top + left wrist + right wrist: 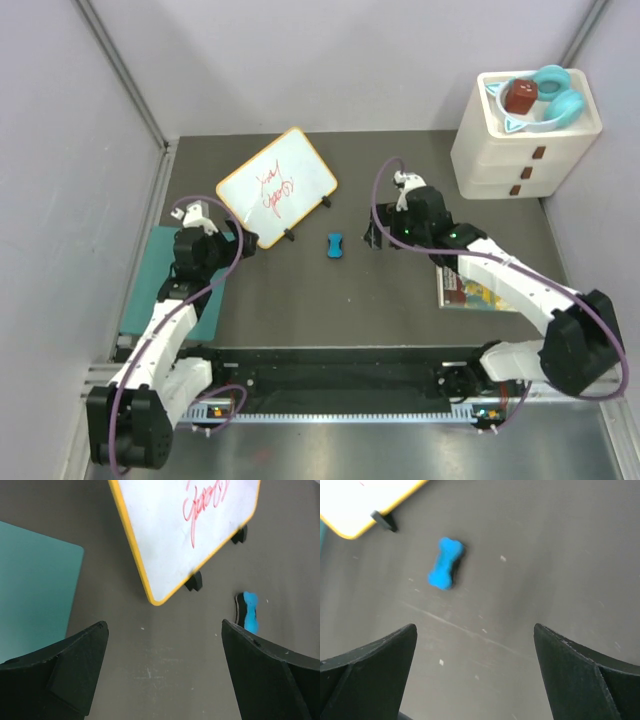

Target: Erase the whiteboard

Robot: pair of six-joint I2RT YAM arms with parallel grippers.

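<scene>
Two pairs of fingers stand spread wide and hold nothing: the left fingers (236, 240) hang just near the whiteboard's near-left corner, and the right fingers (377, 238) hover over bare desk (330, 310) to the right of the blue eraser (335, 245).

The whiteboard (277, 186) stands tilted on its small black feet at the far left-centre of the desk, with red handwriting across its middle. The eraser lies flat on the desk just near and right of the board's near edge, between the two arms and touching neither.

We judge the task to be at its opening step, reaching for the eraser, since none of the writing is wiped. The next move calls for one pair of fingers, likely the right, to come over the eraser, turn to straddle its narrow waist, sink to the desk and close. The left fingers may be needed to steady the board, which looks light enough to slide under a wipe.

Some things we cannot settle. The red writing is too small from above and cut off in the left wrist view, so we cannot read it. The right wrist view is blurred and shows only a corner of the board. A dark layer shows along one edge of the eraser, but we cannot say which face is the felt. The right arm covers part of the booklet (470, 292).
</scene>
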